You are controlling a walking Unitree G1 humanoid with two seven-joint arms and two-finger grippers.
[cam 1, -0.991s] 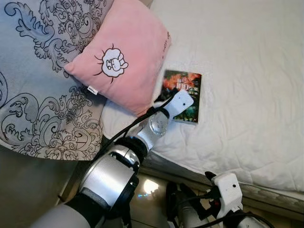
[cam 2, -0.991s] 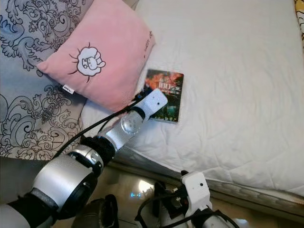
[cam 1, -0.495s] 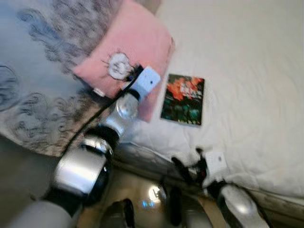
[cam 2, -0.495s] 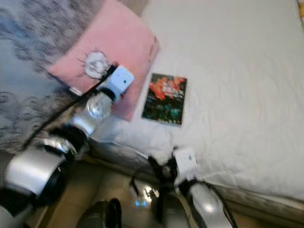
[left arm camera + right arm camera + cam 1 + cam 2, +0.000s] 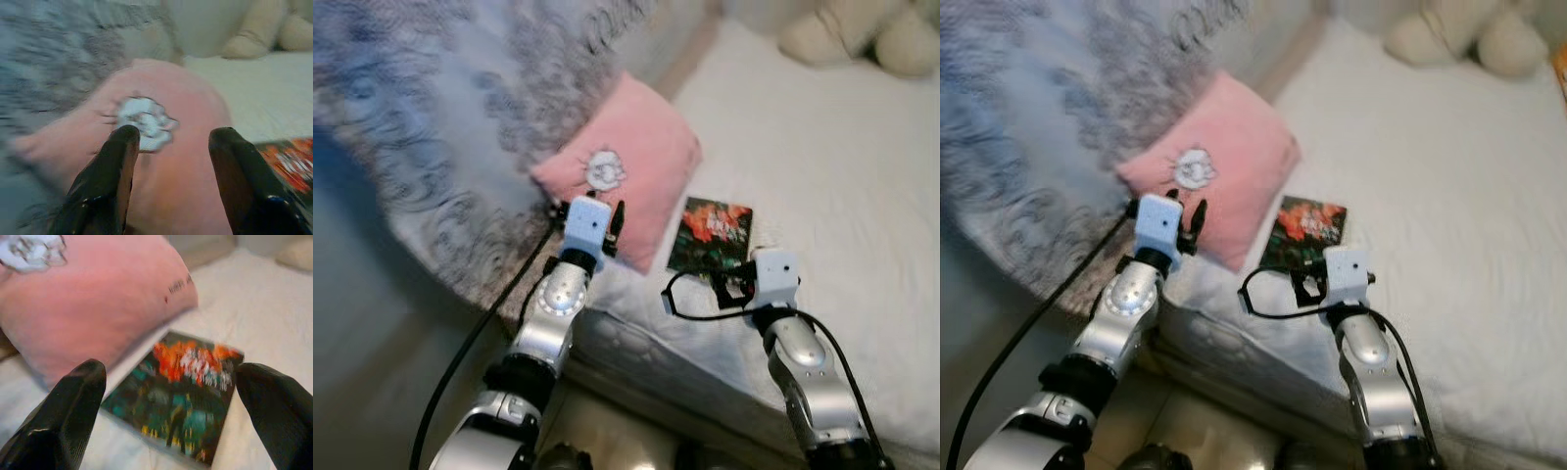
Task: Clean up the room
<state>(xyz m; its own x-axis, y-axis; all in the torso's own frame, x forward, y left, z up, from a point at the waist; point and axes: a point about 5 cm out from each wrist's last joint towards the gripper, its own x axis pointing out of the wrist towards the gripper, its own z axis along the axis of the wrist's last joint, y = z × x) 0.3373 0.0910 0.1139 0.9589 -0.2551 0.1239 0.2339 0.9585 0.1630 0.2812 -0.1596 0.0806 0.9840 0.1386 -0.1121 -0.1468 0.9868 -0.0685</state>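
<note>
Book (image 5: 181,391) cover lettering blurred; pink pillow (image 5: 88,298) print unreadable.

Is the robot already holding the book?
No, the book lies flat on the white bed, and the right gripper is open before it, not touching.

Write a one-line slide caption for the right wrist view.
Open right gripper poised over colourful paperback book beside pink square cushion.
</note>
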